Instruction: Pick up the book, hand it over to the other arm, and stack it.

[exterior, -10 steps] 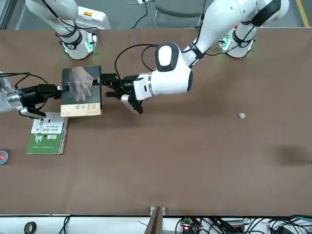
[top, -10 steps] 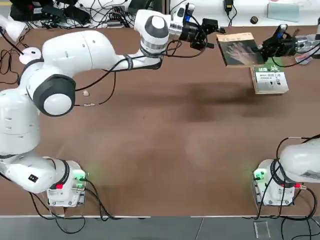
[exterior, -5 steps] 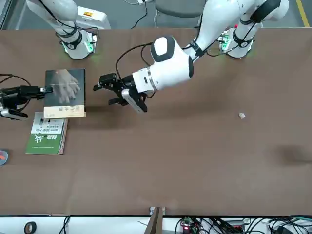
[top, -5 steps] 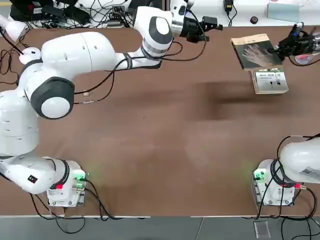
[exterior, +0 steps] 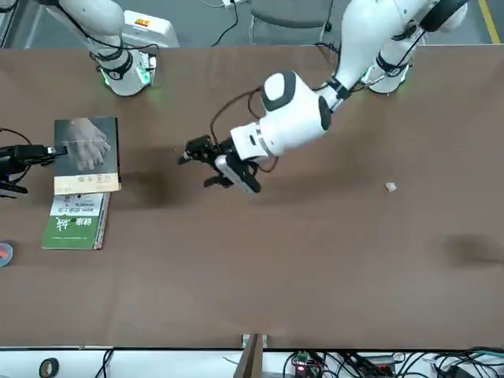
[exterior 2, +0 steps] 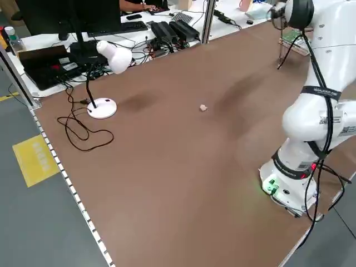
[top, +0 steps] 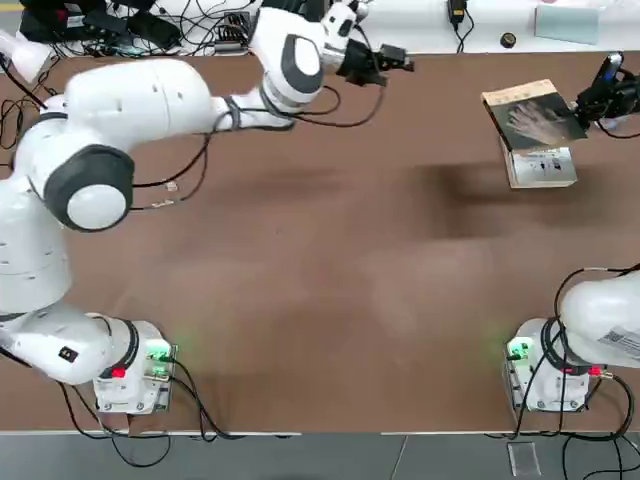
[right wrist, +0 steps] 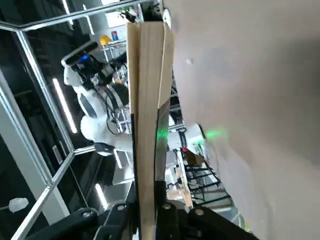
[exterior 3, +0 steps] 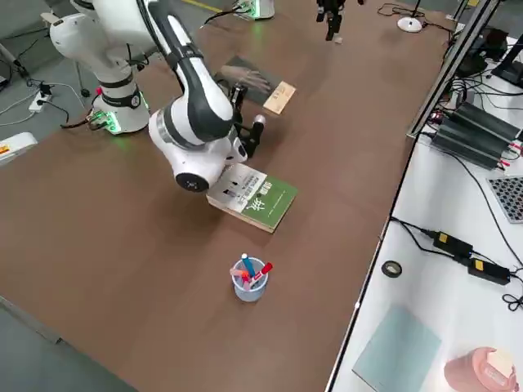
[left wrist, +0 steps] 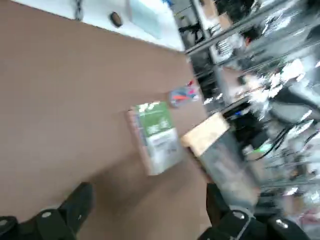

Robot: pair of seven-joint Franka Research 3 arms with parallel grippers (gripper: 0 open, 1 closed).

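Paperback (exterior: pixel 87 156) between right gripper's (right wrist: pixel 147 210) fingertips, above table (exterior: pixel 299 260) | right gripper clamped on paperback | left gripper (left wrist: pixel 150 207) fingers apart, away from paperback

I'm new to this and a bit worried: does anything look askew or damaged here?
Only the dark book looks odd: the right gripper holds it tilted above the green-and-white book. I see no damage.
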